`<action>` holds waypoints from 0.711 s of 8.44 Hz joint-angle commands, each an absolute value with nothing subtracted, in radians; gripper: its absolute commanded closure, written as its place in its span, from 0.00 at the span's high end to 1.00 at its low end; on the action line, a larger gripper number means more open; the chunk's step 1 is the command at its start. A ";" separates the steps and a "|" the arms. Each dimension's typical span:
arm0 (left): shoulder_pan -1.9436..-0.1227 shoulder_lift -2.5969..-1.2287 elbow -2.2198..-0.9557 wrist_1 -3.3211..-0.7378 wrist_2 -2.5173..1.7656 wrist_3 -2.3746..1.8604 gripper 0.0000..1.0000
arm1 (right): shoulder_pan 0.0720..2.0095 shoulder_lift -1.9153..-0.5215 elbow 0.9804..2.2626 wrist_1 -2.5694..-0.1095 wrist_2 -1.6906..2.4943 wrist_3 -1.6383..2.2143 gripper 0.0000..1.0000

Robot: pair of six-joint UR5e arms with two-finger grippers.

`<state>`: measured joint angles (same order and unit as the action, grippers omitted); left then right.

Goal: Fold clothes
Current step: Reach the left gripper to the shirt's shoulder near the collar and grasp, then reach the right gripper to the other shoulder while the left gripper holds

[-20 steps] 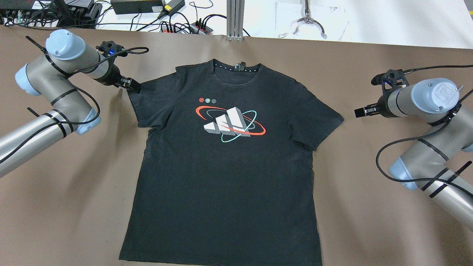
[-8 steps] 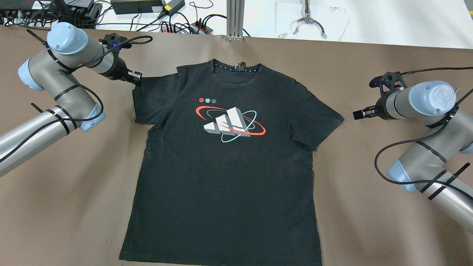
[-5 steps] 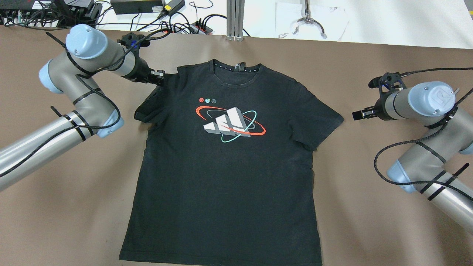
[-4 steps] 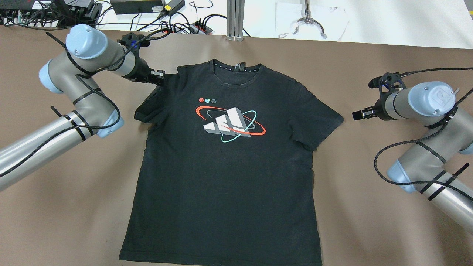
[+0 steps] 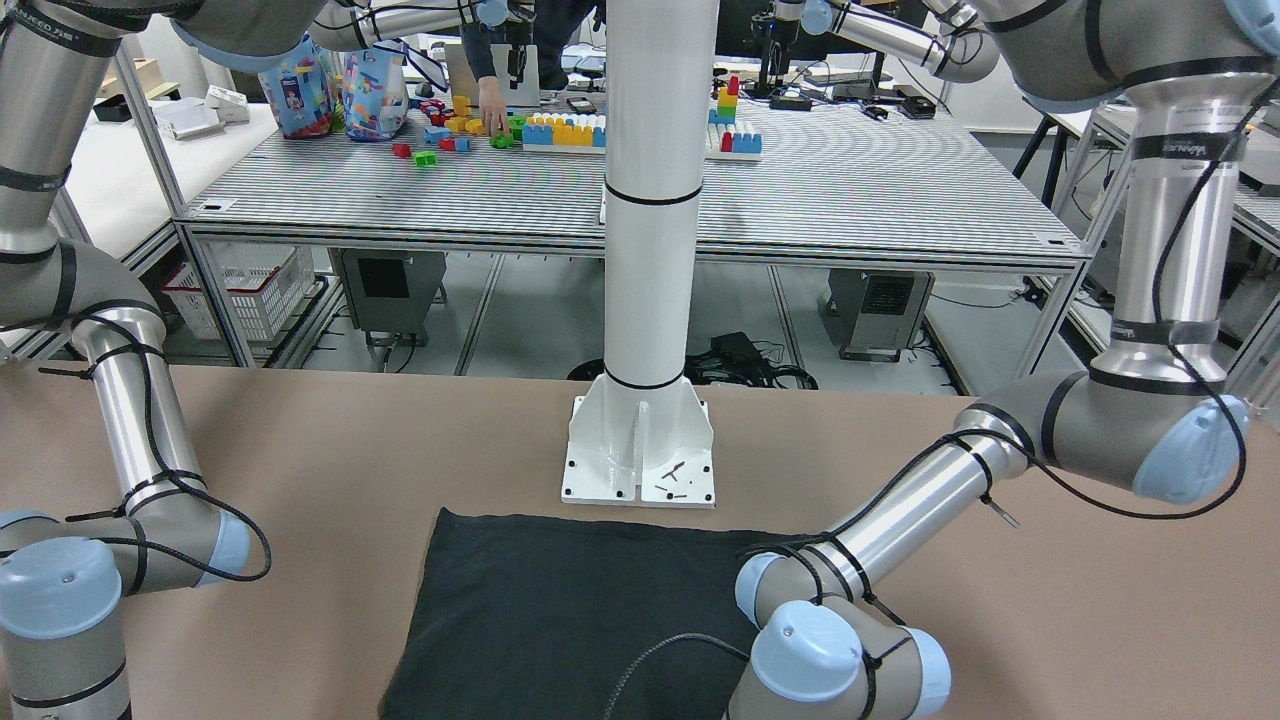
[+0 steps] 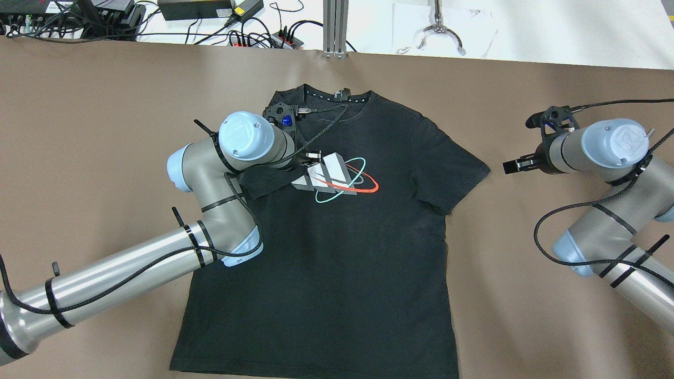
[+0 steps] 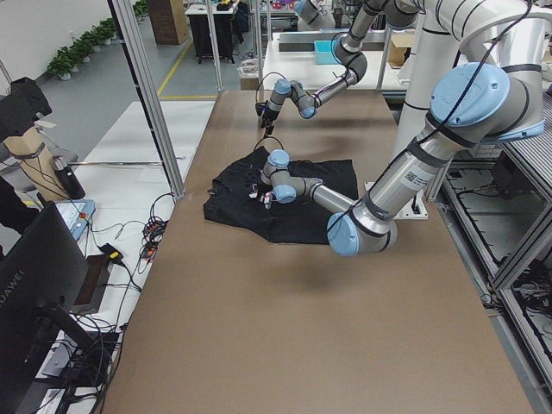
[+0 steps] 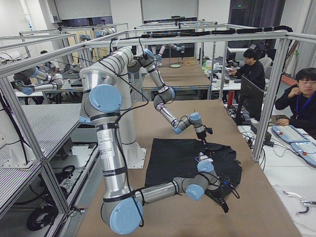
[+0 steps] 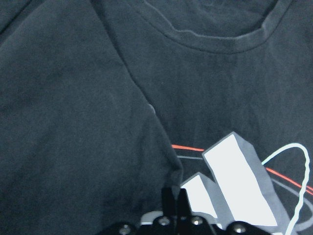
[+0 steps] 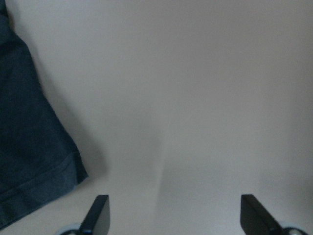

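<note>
Left hand pinches the black shirt by its sleeve, mid-frame over the print; right hand gapes empty, centre right.

Brown worktop, matte. White pillar bolted near its edge — behind it a ribbed grey table strewn with coloured toy bricks. Aluminium frame posts, potted plants along a wall, two people seated at desks.
</note>
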<state>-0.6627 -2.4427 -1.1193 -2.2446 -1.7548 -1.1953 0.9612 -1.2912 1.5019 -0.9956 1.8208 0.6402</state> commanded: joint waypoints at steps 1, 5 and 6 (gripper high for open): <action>-0.664 -2.445 -1.104 -2.264 -1.721 -1.198 1.00 | 0.954 -1.287 1.500 -0.999 1.819 0.641 0.94; -0.719 -2.482 -1.112 -2.263 -1.767 -1.216 1.00 | 0.931 -1.223 1.489 -0.991 1.835 0.831 0.94; -0.719 -2.482 -1.112 -2.263 -1.767 -1.216 1.00 | 0.914 -1.223 1.470 -0.935 1.835 0.857 0.94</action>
